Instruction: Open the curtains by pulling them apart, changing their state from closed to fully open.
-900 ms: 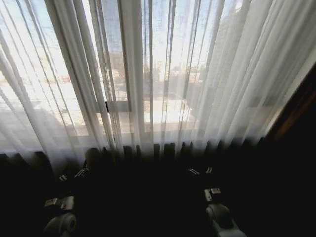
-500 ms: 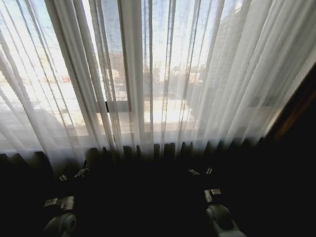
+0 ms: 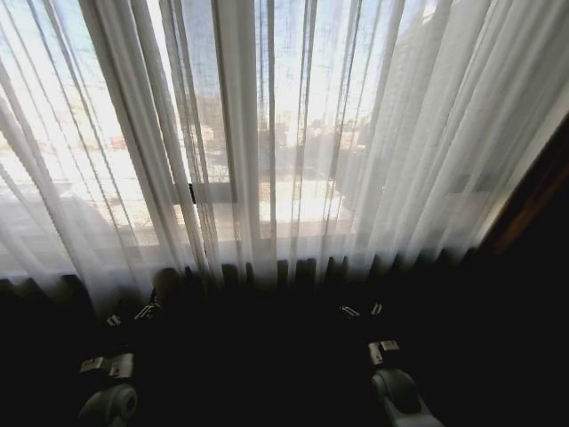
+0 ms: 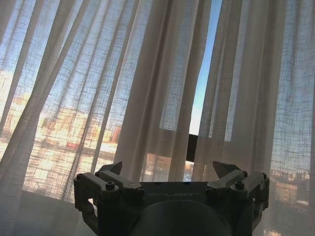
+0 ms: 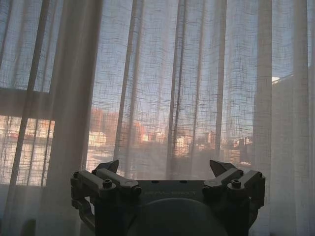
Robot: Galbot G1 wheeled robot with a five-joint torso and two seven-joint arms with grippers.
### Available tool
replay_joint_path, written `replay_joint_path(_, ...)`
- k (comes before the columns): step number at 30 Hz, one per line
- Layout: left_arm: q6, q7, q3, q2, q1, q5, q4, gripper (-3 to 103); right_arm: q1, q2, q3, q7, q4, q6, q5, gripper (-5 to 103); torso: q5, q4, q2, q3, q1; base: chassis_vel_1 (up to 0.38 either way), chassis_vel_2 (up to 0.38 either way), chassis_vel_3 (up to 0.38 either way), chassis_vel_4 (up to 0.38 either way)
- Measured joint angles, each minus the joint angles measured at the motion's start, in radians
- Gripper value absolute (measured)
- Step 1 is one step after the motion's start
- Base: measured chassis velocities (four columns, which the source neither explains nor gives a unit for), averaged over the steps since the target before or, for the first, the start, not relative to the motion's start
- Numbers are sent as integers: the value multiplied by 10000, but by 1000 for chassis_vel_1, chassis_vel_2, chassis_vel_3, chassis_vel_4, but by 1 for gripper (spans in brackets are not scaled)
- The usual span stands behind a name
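Closed sheer curtains (image 3: 293, 133) cover the window. Both end effectors — left (image 4: 169, 169) and right (image 5: 165, 167) — sit low before them, fingers spread wide, gripping nothing.

The dark floor (image 3: 267, 356) below the window lies in deep shadow; the pleated hems of the sheer white fabric curtains (image 3: 293, 178) reach down to its far edge.
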Motion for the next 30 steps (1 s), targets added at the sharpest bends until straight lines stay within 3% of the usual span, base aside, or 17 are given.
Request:
replay_joint_path(18,0,0,-1,1,-2,0,0,100,346,-46,-34,95,-374,290,37,100,-3,2,-4,3,10,-217,312,213,-324)
replay_joint_path(30,0,0,0,0,1,0,0,100,910,-29,-63,-239,-1119,663,-122,100,0,0,5,-3,-10,-18,20,18,-14)
